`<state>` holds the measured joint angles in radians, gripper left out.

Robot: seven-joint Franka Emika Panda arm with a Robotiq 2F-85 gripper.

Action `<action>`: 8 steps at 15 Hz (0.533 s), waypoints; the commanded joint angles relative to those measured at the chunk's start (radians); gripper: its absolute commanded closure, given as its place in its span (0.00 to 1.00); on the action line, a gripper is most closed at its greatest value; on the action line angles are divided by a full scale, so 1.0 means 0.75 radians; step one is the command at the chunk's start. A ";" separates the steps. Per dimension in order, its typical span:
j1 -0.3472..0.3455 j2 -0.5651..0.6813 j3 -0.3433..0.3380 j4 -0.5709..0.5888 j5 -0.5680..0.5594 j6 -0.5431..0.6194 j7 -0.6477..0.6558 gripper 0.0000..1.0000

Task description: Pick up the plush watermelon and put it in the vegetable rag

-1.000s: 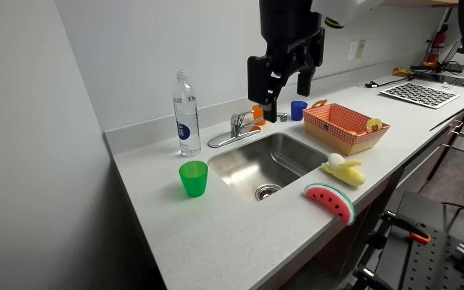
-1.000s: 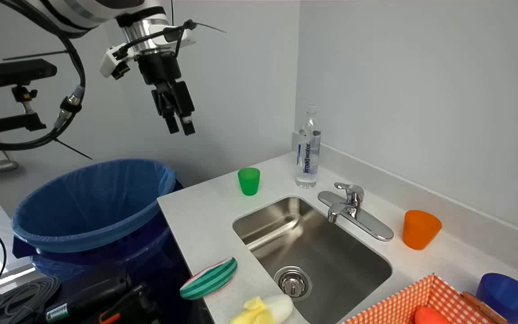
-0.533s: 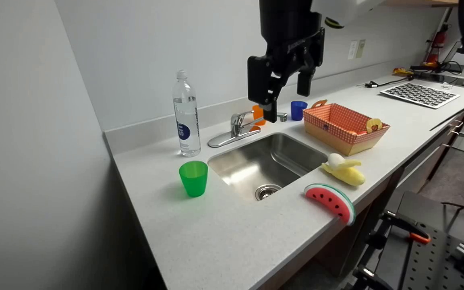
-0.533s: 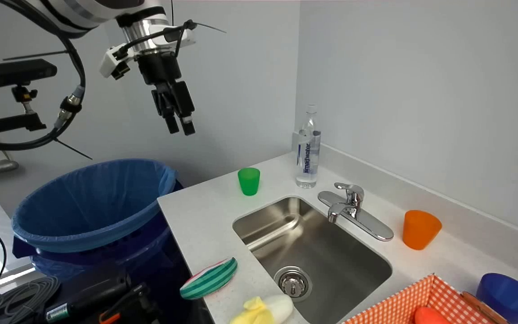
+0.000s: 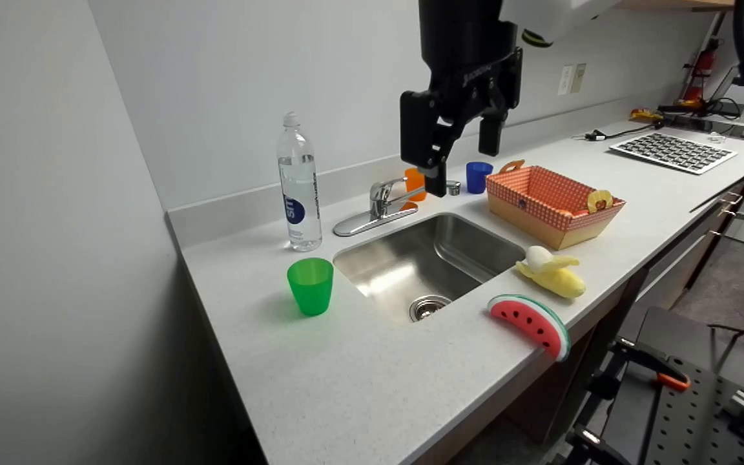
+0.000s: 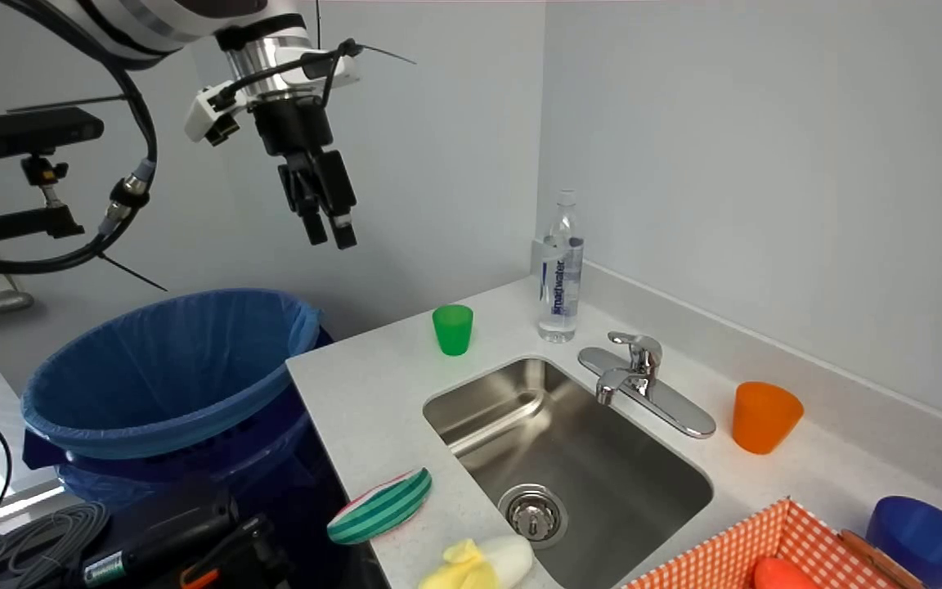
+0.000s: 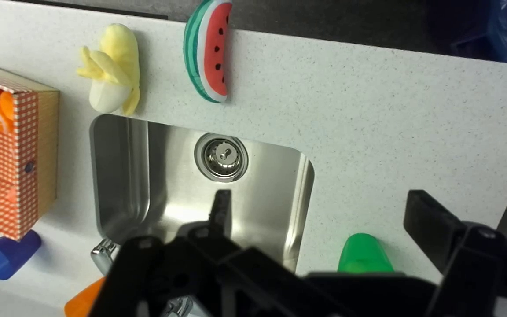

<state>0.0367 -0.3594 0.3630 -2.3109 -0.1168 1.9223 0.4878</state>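
The plush watermelon (image 5: 530,321) is a red slice with dark seeds and a green rind. It lies at the counter's front edge, with one end over the edge. It also shows in an exterior view (image 6: 381,509) and at the top of the wrist view (image 7: 209,53). The vegetable rag is an orange-checked basket (image 5: 530,223) beyond the sink, also in the wrist view (image 7: 47,154), with orange and red items inside. My gripper (image 5: 463,169) is open and empty, high above the counter and apart from the watermelon. In the wrist view its fingers (image 7: 431,224) stand wide apart.
A plush banana (image 5: 556,279) lies between watermelon and basket. The sink (image 7: 262,176) and faucet (image 6: 643,368) are beside them. A green cup (image 5: 310,287), water bottle (image 5: 301,194), orange cup (image 6: 765,417) and blue cup (image 6: 925,536) stand around. A blue-lined bin (image 6: 177,368) is past the counter.
My gripper has shifted very slightly to the right and down in both exterior views. It stays open. The objects have not moved.
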 commanded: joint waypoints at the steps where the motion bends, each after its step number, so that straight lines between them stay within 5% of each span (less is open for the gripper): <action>1: 0.040 -0.005 -0.043 -0.032 -0.016 0.007 0.028 0.00; 8: 0.035 -0.019 -0.073 -0.194 -0.011 0.148 0.051 0.00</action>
<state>0.0407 -0.3577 0.3367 -2.3907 -0.1168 1.9546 0.4906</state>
